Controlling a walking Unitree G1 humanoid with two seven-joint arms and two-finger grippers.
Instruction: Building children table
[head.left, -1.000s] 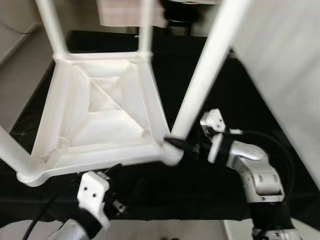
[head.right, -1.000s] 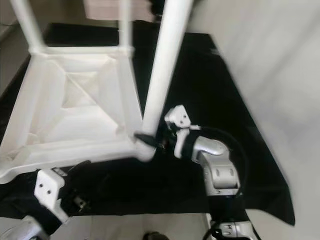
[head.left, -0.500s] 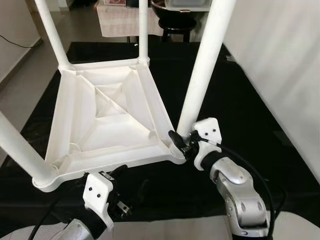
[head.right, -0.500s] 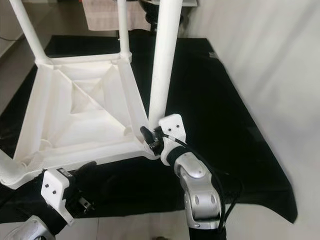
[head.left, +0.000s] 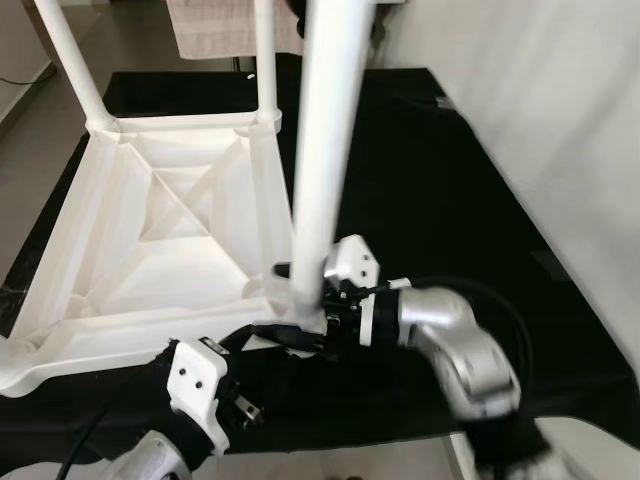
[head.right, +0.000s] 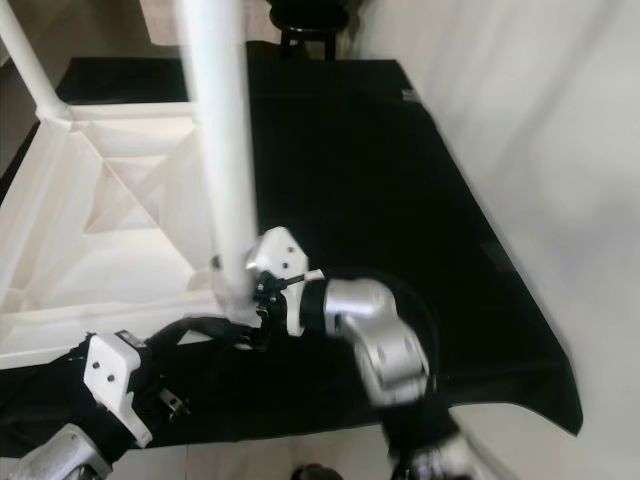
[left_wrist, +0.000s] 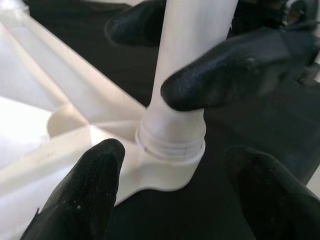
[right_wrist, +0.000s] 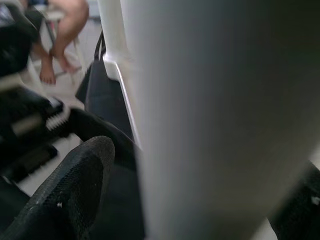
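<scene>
The white plastic children's table (head.left: 150, 230) lies upside down on a black mat (head.left: 450, 170), its legs pointing up. The nearest leg (head.left: 322, 140) stands in the near right corner socket (left_wrist: 170, 150). My right gripper (head.left: 300, 303) is open around this leg just above the socket, one finger on each side; its fingers (left_wrist: 240, 65) cross the left wrist view. The leg (right_wrist: 215, 125) bulks large in the right wrist view. My left gripper (left_wrist: 175, 200) is open just below the socket, its fingers (left_wrist: 80, 190) apart and touching nothing.
A pale wall (head.left: 560, 110) runs along the mat's right edge. A dark stool (head.right: 310, 15) stands beyond the mat's far end. A person's bare legs (right_wrist: 65, 30) are off to the side. Light floor (head.left: 40, 130) lies to the left of the mat.
The camera has shifted, so the near leg now stands further left in the picture. My right forearm has swung lower and more level, its gripper still at the leg's base. The left gripper sits closer to the corner.
</scene>
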